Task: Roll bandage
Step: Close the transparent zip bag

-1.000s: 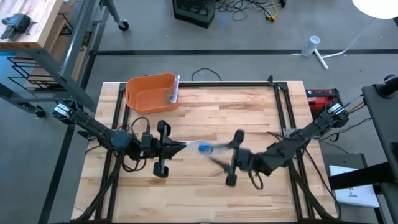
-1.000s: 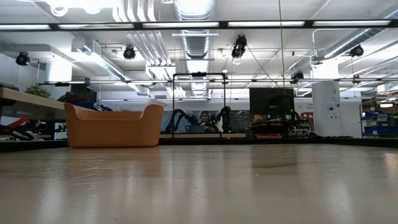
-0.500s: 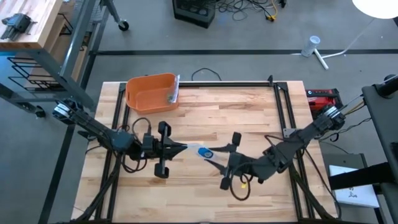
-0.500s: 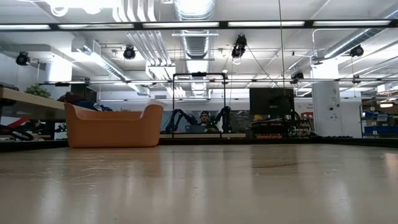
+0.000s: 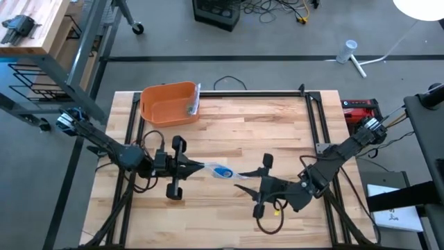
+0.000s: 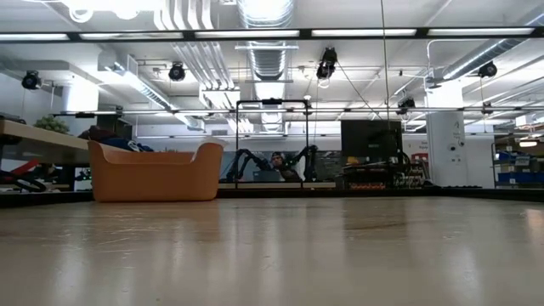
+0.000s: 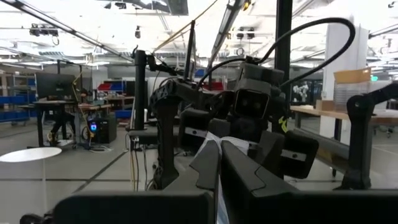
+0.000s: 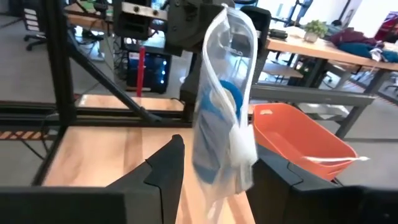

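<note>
I see the bag, clear plastic with something blue inside that I take for the bandage, hanging in the air above the middle of the table, stretched between my two arms. In the right wrist view it hangs upright, and its bottom end sits between that arm's own two dark fingers.

The left gripper is pinched tight on the bag's left end; its fingers meet on a corner of the plastic in the left wrist view. The right gripper sits just beyond the bag's other end, pointing left, fingers spread partway with the plastic between them. I cannot tell from here whether they actually press on it; the overhead view is too small at that spot.

Around the bag, bare wood lies on all sides. The orange bin stands at the far left corner, well apart from both grippers, with a pale item on its right rim. A dark metal frame runs along the table's left, far and right edges, and both arms reach in over the side rails. A red box lies off the table's far right corner.

In the low view I see only the bin beyond the tabletop, with the room behind it; neither arm shows there.
</note>
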